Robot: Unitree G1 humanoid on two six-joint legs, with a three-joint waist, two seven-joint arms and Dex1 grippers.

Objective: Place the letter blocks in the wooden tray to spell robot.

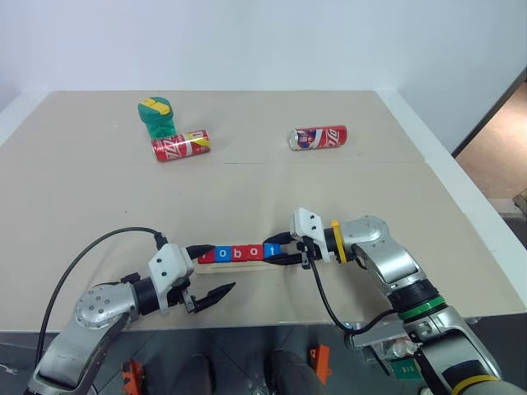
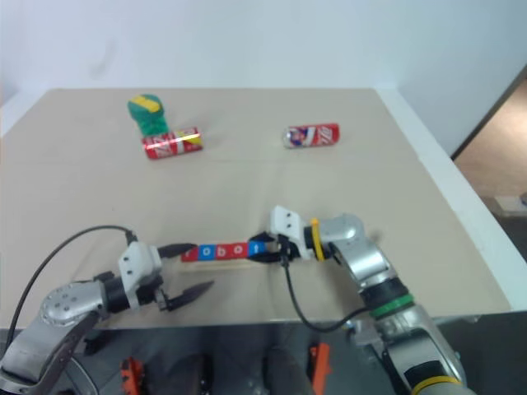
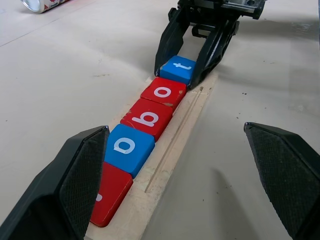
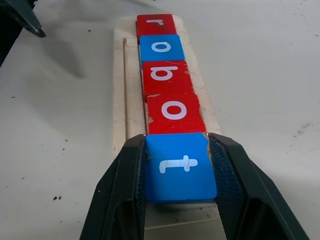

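Observation:
The wooden tray (image 1: 235,264) lies near the table's front edge with a row of letter blocks in it. From left to right these are a red r (image 4: 156,22), a blue o (image 4: 161,47), a red b (image 4: 166,74), a red o (image 4: 174,111) and a blue t (image 4: 180,167). My right gripper (image 4: 178,142) is shut on the blue t block (image 1: 270,250) at the tray's right end, a finger on each side of it. My left gripper (image 1: 221,268) stands open at the tray's left end, its fingers (image 3: 82,175) spread wide on either side of the tray with nothing gripped between them.
Two red soda cans lie on their sides at the back, one at the left (image 1: 180,146) and one at the right (image 1: 318,137). A green container with a yellow-striped lid (image 1: 156,117) stands behind the left can. The table's right edge (image 1: 461,206) drops to the floor.

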